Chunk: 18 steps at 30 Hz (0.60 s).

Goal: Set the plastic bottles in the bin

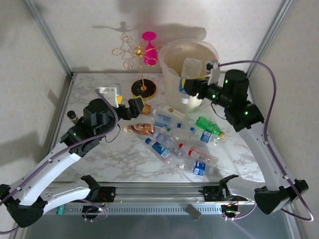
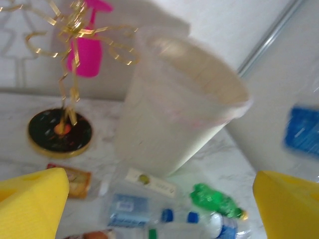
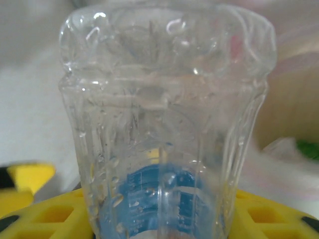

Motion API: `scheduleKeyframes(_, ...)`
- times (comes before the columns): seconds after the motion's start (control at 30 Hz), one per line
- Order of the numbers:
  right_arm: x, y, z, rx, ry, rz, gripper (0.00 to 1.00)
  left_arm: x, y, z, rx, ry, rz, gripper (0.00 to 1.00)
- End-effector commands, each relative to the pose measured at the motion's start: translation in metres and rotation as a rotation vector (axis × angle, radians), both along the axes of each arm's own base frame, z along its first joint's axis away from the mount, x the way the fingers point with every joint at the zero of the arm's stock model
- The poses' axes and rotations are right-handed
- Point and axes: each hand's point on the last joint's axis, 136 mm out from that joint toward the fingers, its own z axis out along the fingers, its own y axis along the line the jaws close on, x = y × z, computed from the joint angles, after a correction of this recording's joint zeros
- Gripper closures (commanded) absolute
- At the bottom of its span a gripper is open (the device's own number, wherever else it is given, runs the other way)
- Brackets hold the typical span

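The bin (image 1: 172, 59) is a large pale cream bucket at the back of the table, also seen as the bin (image 2: 169, 114) in the left wrist view. My right gripper (image 1: 193, 85) is shut on a clear plastic bottle (image 1: 190, 69) with a blue label, held at the bin's near rim. Up close, that bottle (image 3: 164, 124) sits between the yellow fingers (image 3: 271, 216). Several plastic bottles (image 1: 162, 119) lie on the marble, among them a green one (image 1: 209, 125) and a brown-labelled one (image 1: 139, 128). My left gripper (image 1: 132, 107) hangs open and empty left of the pile; its fingers (image 2: 32, 199) are wide apart.
A gold wire stand (image 1: 143, 87) with a pink glass (image 1: 149, 47) stands left of the bin. A small dark vial (image 1: 72, 115) sits near the left edge, a white object (image 1: 109, 91) behind my left arm. Metal frame posts run along both sides.
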Motion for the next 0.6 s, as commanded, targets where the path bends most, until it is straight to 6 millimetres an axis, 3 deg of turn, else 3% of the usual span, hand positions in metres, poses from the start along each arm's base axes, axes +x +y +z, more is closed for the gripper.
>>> scheduleKeyframes(0.0,0.034,-0.02,0.013,-0.069,-0.04,-0.121,0.51,0.0,0.007,-0.031,0.033,0.051,0.045,0.07)
scheduleKeyframes(0.27,0.126,-0.043,0.02,-0.173,-0.071,-0.3,0.51,-0.001,-0.013,-0.064,0.024,0.093,-0.047,0.1)
scheduleKeyframes(0.4,0.168,-0.041,0.0,-0.211,-0.035,-0.322,0.51,-0.001,-0.019,-0.071,0.022,0.105,-0.073,0.1)
scheduleKeyframes(0.57,0.206,-0.029,-0.047,-0.306,0.047,-0.287,0.49,-0.004,-0.024,-0.074,-0.004,0.118,-0.103,0.1)
